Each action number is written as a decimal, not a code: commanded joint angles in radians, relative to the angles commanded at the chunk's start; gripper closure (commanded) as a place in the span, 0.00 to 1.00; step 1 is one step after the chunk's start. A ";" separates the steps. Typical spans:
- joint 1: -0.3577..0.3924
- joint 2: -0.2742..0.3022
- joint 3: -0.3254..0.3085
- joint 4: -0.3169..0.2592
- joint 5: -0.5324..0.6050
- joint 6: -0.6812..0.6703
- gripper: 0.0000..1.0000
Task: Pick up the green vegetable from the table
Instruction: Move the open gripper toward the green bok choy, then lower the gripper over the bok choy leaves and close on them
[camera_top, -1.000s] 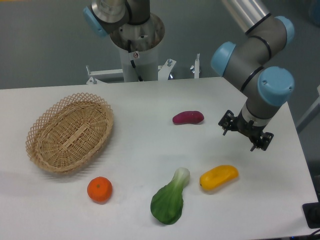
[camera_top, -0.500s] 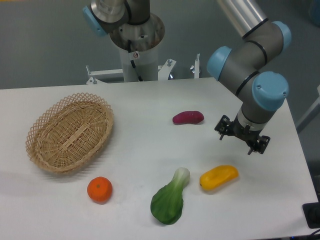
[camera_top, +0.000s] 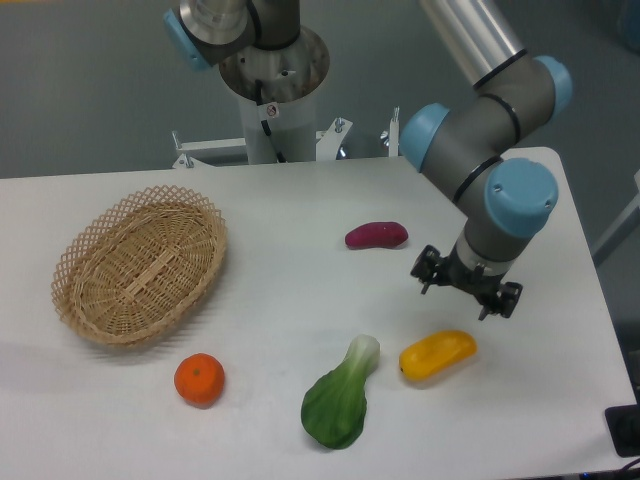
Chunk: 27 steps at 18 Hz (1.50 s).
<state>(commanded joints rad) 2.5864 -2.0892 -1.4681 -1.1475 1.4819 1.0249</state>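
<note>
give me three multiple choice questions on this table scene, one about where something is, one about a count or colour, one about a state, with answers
1. Where does the green vegetable lie?
A. inside the basket
B. on the table, left of the yellow vegetable
C. touching the purple vegetable

2. How many loose food items are on the table?
A. two
B. six
C. four

3. What is the gripper carrying?
A. nothing
B. the orange
C. the green vegetable

Answers:
1. B, it sits beside the yellow vegetable, apart from the basket.
2. C, green, yellow, purple vegetable and orange.
3. A, it hangs above the table with nothing between its fingers.
</note>
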 joint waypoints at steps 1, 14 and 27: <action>-0.017 -0.008 0.005 0.005 0.000 -0.009 0.00; -0.147 -0.081 0.008 0.092 0.001 -0.111 0.00; -0.189 -0.121 -0.061 0.242 0.011 -0.131 0.00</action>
<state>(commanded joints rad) 2.3976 -2.2105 -1.5293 -0.9053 1.4925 0.8943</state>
